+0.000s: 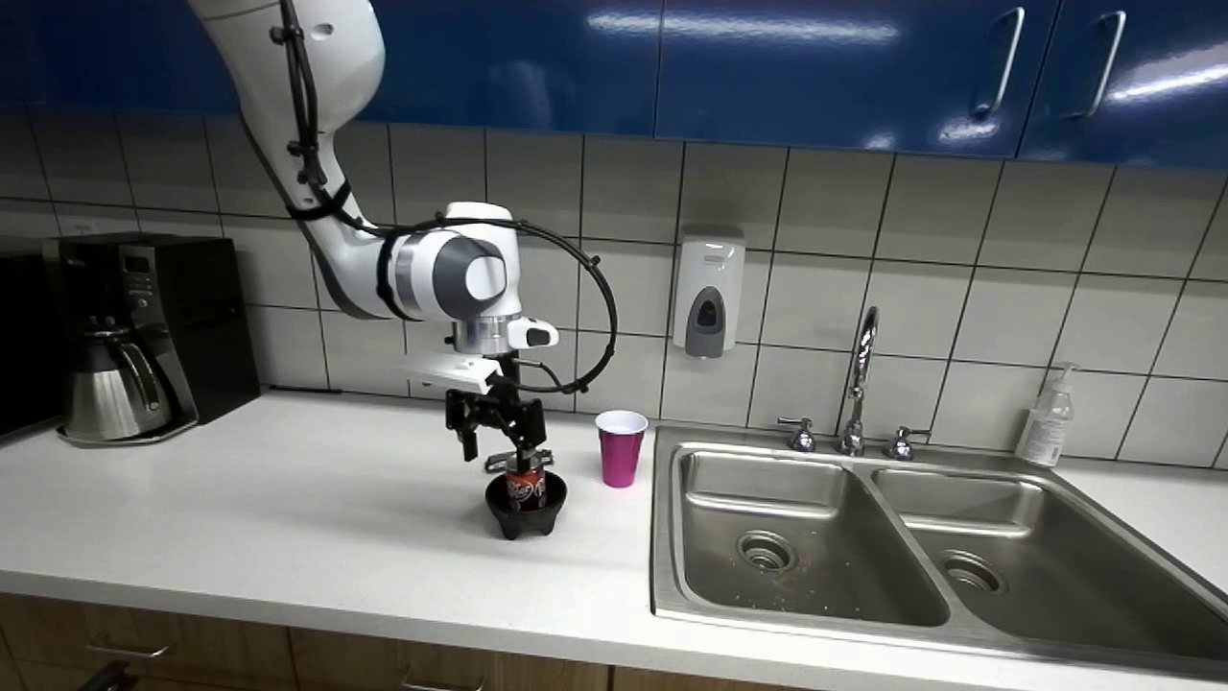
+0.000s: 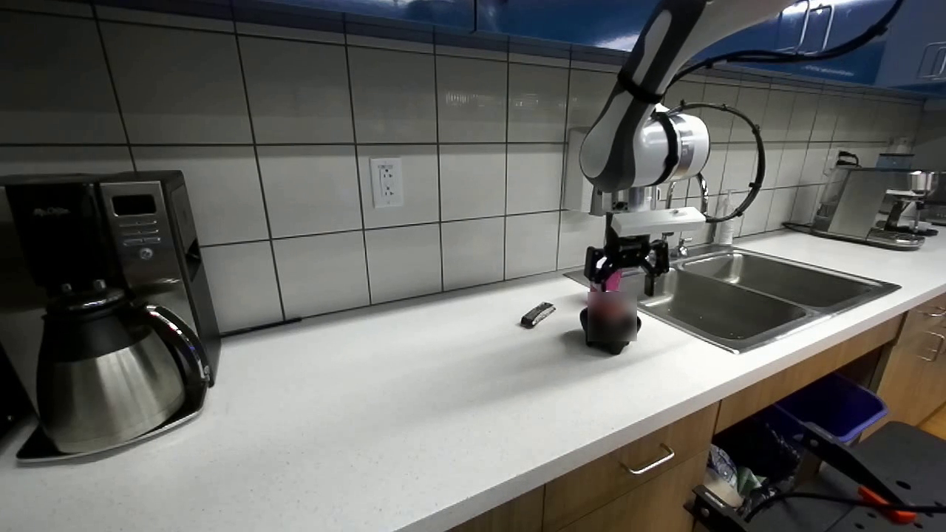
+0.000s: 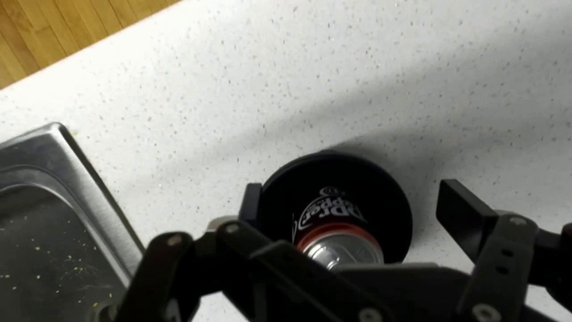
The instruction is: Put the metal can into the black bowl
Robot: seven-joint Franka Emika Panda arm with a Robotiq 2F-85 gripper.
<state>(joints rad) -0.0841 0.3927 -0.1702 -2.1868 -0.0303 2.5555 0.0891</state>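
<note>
The metal can (image 1: 526, 489) stands inside the black bowl (image 1: 523, 523) on the white counter. In an exterior view (image 2: 610, 310) the can is blurred, above the bowl's dark rim (image 2: 609, 343). In the wrist view the can's silvery top (image 3: 346, 248) and dark label show inside the round bowl (image 3: 395, 210); the can's near side is hidden by the gripper. My gripper (image 1: 497, 454) is open, its fingers wide apart just above the can and bowl. It shows in the wrist view (image 3: 353, 208) and in an exterior view (image 2: 621, 282); nothing is held between the fingers.
A pink-purple cup (image 1: 621, 453) stands behind the bowl, beside the steel sink (image 1: 666, 537). A small dark object (image 2: 537, 315) lies on the counter near the bowl. A coffee maker (image 1: 158, 336) stands at the counter's far end. A soap dispenser (image 1: 709, 293) hangs on the wall.
</note>
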